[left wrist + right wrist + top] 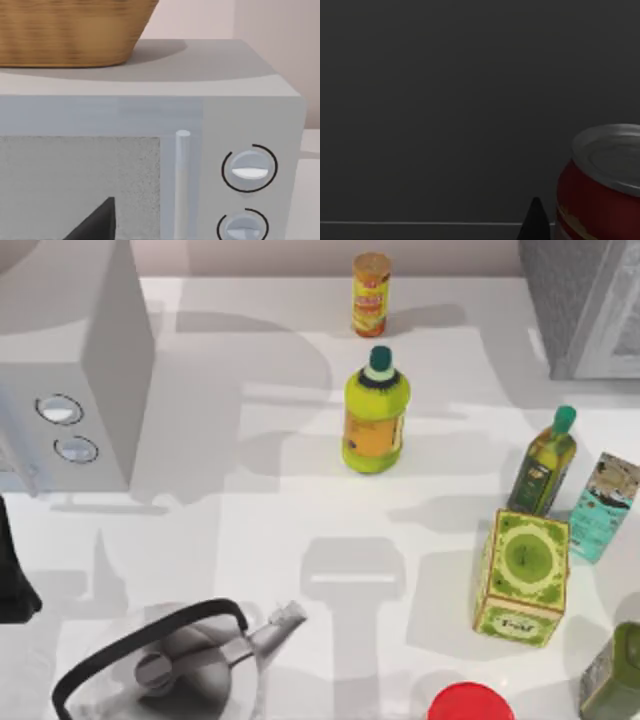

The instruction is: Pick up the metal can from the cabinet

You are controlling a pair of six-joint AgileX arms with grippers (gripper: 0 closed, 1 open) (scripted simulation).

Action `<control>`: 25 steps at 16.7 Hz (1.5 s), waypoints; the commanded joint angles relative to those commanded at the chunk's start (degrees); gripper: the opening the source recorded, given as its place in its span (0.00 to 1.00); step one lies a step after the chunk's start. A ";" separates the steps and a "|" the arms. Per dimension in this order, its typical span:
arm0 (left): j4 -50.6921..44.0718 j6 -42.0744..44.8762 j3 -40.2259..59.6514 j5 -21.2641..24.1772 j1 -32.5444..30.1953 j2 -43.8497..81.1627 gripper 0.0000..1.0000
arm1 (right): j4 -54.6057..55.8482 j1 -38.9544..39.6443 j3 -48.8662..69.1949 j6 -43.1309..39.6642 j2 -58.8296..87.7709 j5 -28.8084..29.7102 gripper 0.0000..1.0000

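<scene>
Your right arm reaches into the dark cabinet, where the red metal can stands just beside one fingertip; jaw state unclear. Next, centre on it and close.

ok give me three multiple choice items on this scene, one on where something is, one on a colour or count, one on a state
1. Where on the table is the kettle?
A. near-left corner in the top view
B. far right, beside the cabinet
C. centre, between the bottles

2. How many round knobs does the microwave have?
A. one
B. two
C. four

3. How does the red metal can stand in the right wrist view?
A. lying on its side
B. upside down
C. upright, silver lid on top

Answers:
1 A: the kettle sits at the lower left of the top view.
2 B: the left wrist view shows two knobs, one above the other.
3 C: the can's silver lid faces up over its red wall.
</scene>
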 joint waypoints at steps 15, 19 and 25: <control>0.00 0.00 0.00 0.00 0.00 0.00 1.00 | -5.75 4.64 -3.00 -0.14 -8.82 4.39 0.00; 0.00 0.00 0.00 0.00 0.00 0.00 1.00 | -12.98 10.22 -6.75 -0.08 -19.98 9.82 0.00; 0.00 0.00 0.00 0.00 0.00 0.00 1.00 | -17.38 13.70 -8.93 -0.02 -26.19 13.16 0.00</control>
